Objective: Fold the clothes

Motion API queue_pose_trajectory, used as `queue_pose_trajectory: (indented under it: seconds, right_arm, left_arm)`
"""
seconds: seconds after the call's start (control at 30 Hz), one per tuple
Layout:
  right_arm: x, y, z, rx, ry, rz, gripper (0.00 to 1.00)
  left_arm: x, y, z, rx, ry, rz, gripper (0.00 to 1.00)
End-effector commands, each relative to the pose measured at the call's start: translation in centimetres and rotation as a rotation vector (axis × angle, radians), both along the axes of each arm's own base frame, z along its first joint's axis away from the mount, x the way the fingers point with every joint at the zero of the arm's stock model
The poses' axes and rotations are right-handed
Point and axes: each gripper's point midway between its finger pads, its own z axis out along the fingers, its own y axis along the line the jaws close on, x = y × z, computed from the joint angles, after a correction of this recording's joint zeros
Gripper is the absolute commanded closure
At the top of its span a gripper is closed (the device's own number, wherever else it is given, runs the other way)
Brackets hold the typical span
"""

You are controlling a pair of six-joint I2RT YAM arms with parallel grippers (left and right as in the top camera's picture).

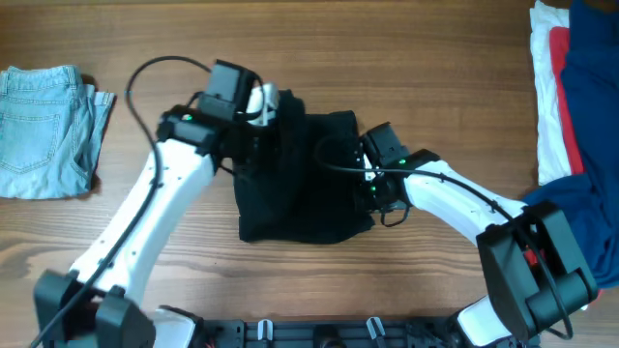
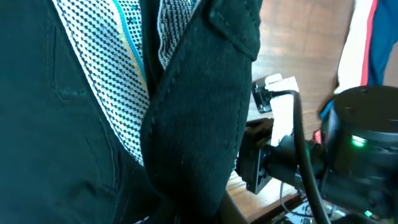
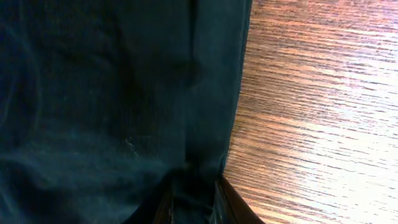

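Observation:
A large black garment (image 1: 295,184) lies bunched in the middle of the table. My left gripper (image 1: 253,135) is at its upper left edge, shut on the black fabric (image 2: 186,124); the pale patterned inner band (image 2: 112,68) shows in the left wrist view. My right gripper (image 1: 366,179) is at the garment's right edge, its fingers (image 3: 193,199) still part open at the black fabric (image 3: 124,106).
A folded light blue denim piece (image 1: 44,130) lies at the far left. A heap of blue (image 1: 595,126), red and white clothes (image 1: 546,97) sits at the right edge. Bare wood table (image 3: 311,112) lies right of the garment.

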Motion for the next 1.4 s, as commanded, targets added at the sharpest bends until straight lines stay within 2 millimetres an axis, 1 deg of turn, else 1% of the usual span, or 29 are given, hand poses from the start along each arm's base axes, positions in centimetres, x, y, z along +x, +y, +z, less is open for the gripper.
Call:
queue_pose_trajectory:
  seconds: [0.0,0.13,0.2,0.27,0.3,0.33,0.37,0.47,0.5,0.57,0.6,0.63,0.67,0.7,0.73,0.77,0.8,0.83,0.87,0.9,0.97,1.0,1.03,1.07,1.13,1.17,1.2,1.23,1.37]
  right_arm:
    - [-1.3,0.1,-0.6,0.006,0.044,0.001,0.78]
    - [-1.6,0.0,-0.7,0.004,0.055,0.004,0.79]
    - [-1.6,0.1,-0.7,0.004,0.055,0.006,0.78]
    - [-1.6,0.1,-0.7,0.004,0.056,0.007,0.79]
    - [-1.6,0.1,-0.7,0.004,0.055,0.008,0.79]
    - [-1.6,0.1,-0.7,0.004,0.054,0.008,0.78]
    - [-1.6,0.1,-0.7,0.004,0.054,0.008,0.79]
    - [-1.6,0.1,-0.6,0.004,0.055,0.005,0.78]
    - [-1.6,0.1,-0.6,0.003,0.058,-0.003,0.78]
    - [-1.1,-0.8,0.3,-0.027,0.041,-0.041,0.75]
    - [-0.2,-1.7,1.9,-0.054,0.007,-0.079,0.75]
    - [1.5,-3.0,5.1,-0.074,-0.074,-0.12,0.74]
    - [2.9,-3.9,8.1,-0.079,-0.152,-0.153,0.73]
    - [4.3,-4.3,11.5,-0.057,-0.251,-0.16,0.71]
    - [5.4,-4.0,14.5,-0.013,-0.345,-0.148,0.68]
    - [5.9,-3.6,16.5,0.019,-0.408,-0.124,0.65]
    - [6.1,-3.1,17.9,0.051,-0.443,-0.101,0.65]
    - [5.8,-2.3,18.6,0.1,-0.443,-0.075,0.65]
    - [5.0,-1.5,18.0,0.136,-0.396,-0.052,0.64]
    - [4.3,-0.9,16.8,0.156,-0.339,-0.025,0.64]
    - [3.5,-0.1,13.2,0.132,-0.232,0.022,0.59]
    - [3.3,0.7,10.5,0.115,-0.152,0.046,0.59]
    - [3.1,1.5,9.3,0.122,-0.12,0.075,0.59]
    - [2.7,2.4,7.3,0.126,-0.063,0.098,0.59]
    - [1.7,3.2,4.8,0.107,0.019,0.123,0.6]
    - [1.1,3.8,4.6,0.131,0.043,0.153,0.67]
    - [0.6,4.3,4.8,0.162,0.06,0.168,0.86]
    - [0.2,4.5,5.3,0.184,0.071,0.172,0.96]
    - [-2.3,5.0,10.3,0.28,0.083,0.236,0.96]
  left_arm:
    - [0.7,-2.3,-0.4,-0.026,-0.007,-0.031,0.91]
    - [1.3,-3.8,-1.5,-0.029,-0.016,-0.057,0.93]
    - [1.8,-4.0,-2.0,-0.018,-0.025,-0.054,0.93]
    - [2.0,-4.2,-2.8,-0.011,-0.009,-0.049,0.84]
    - [2.0,-4.1,-2.9,-0.012,0.004,-0.037,0.62]
    - [2.0,-4.2,-2.9,-0.013,0.002,-0.038,0.46]
    - [1.9,-4.3,-2.8,-0.023,0.006,-0.043,0.44]
    - [1.8,-4.3,-2.2,-0.033,-0.012,-0.054,0.45]
    - [2.2,-3.7,-2.0,-0.018,-0.031,-0.049,0.46]
    - [2.9,-1.5,-2.6,0.044,-0.029,0.013,0.46]
    - [3.2,0.1,-3.0,0.085,-0.017,0.054,0.46]
    - [3.6,1.7,-3.5,0.129,-0.01,0.095,0.46]
    - [3.9,2.6,-3.8,0.156,-0.009,0.117,0.45]
    - [4.1,3.1,-4.1,0.169,-0.006,0.128,0.45]
    - [4.2,3.3,-4.2,0.172,-0.003,0.132,0.45]
    - [4.1,3.3,-4.5,0.175,0.004,0.132,0.44]
    - [4.0,3.3,-4.6,0.178,0.012,0.131,0.44]
    - [3.8,3.5,-4.9,0.187,0.026,0.131,0.44]
    - [3.4,3.6,-5.0,0.194,0.041,0.13,0.44]
    - [3.2,3.7,-5.1,0.198,0.052,0.129,0.44]
    - [2.6,3.9,-5.3,0.21,0.076,0.128,0.44]
    - [2.4,4.3,-5.5,0.234,0.085,0.133,0.44]
    - [2.2,4.6,-5.6,0.247,0.09,0.137,0.43]
    - [2.2,4.7,-5.6,0.255,0.091,0.139,0.43]
    - [2.2,4.9,-5.7,0.263,0.091,0.141,0.43]
    - [2.2,4.9,-5.7,0.263,0.091,0.141,0.43]
    - [2.2,4.9,-5.7,0.265,0.089,0.142,0.43]
    - [2.2,4.9,-5.7,0.267,0.089,0.143,0.43]
    - [2.3,5.1,-5.7,0.276,0.086,0.146,0.43]
